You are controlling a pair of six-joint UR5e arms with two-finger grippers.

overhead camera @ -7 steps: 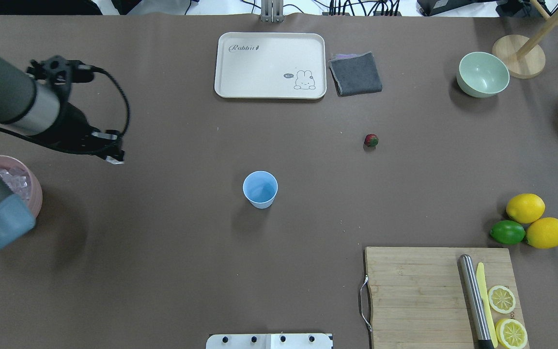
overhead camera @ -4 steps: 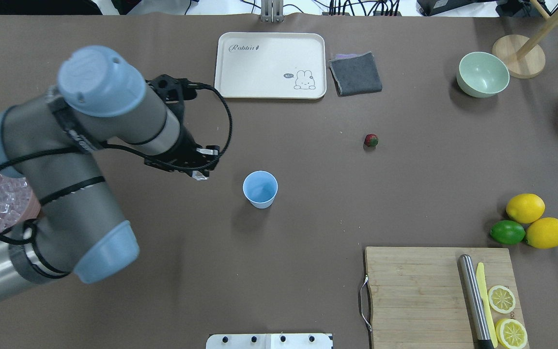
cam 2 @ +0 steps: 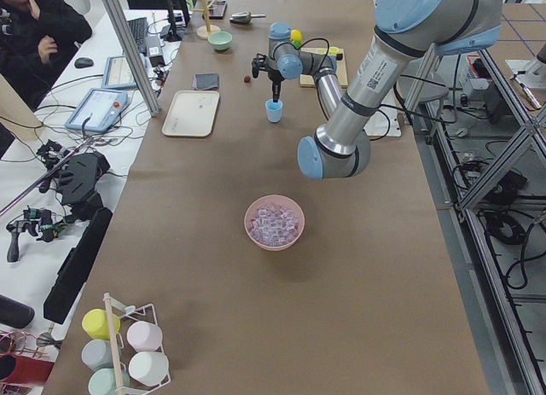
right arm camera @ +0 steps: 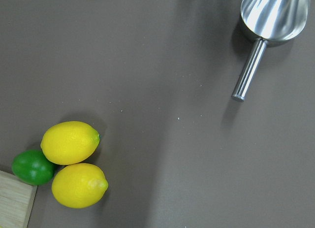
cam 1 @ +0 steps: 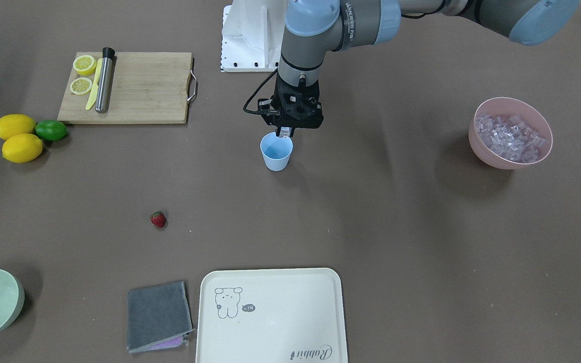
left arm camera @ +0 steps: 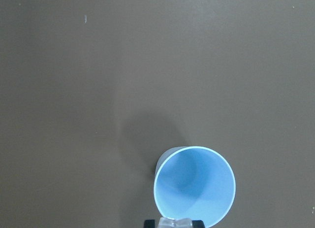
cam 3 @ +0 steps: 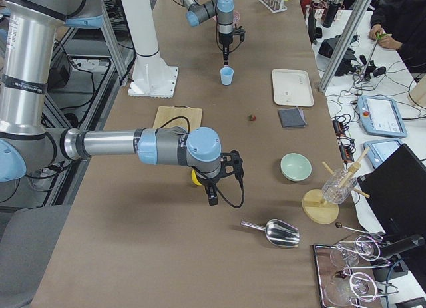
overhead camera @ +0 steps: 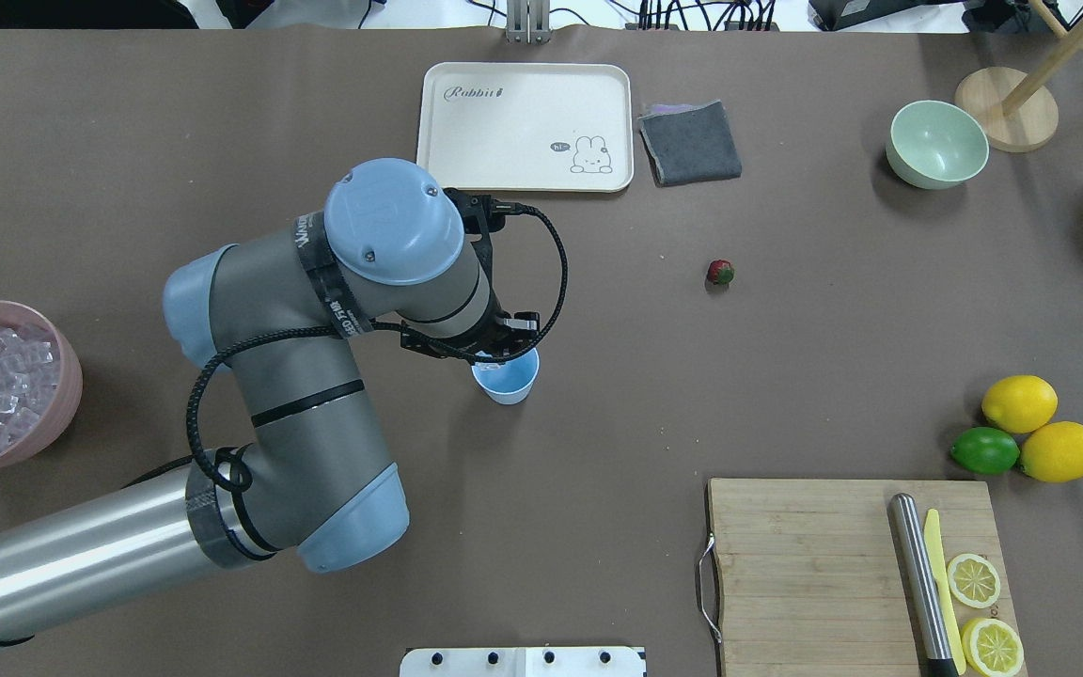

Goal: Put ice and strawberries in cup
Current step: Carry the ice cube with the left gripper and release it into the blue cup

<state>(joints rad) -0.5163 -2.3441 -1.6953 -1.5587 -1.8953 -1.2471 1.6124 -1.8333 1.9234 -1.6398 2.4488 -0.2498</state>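
— Where's the ice cube (left arm camera: 174, 223)?
— Clamped in the left gripper (cam 1: 284, 132), just above the rim of the light-blue cup (left arm camera: 194, 186); from the wrist camera the cup sits low in the picture. The strawberry (cam 1: 158, 219) lies well apart.

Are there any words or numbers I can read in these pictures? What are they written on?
"Rabbit": in curly letters in one corner of the cream tray.
Speech bubble beside the drawn bunny on that tray: too small to read.
Lettering on the band around the left arm: too blurred to read.
The cup is plain, with no writing that shows.
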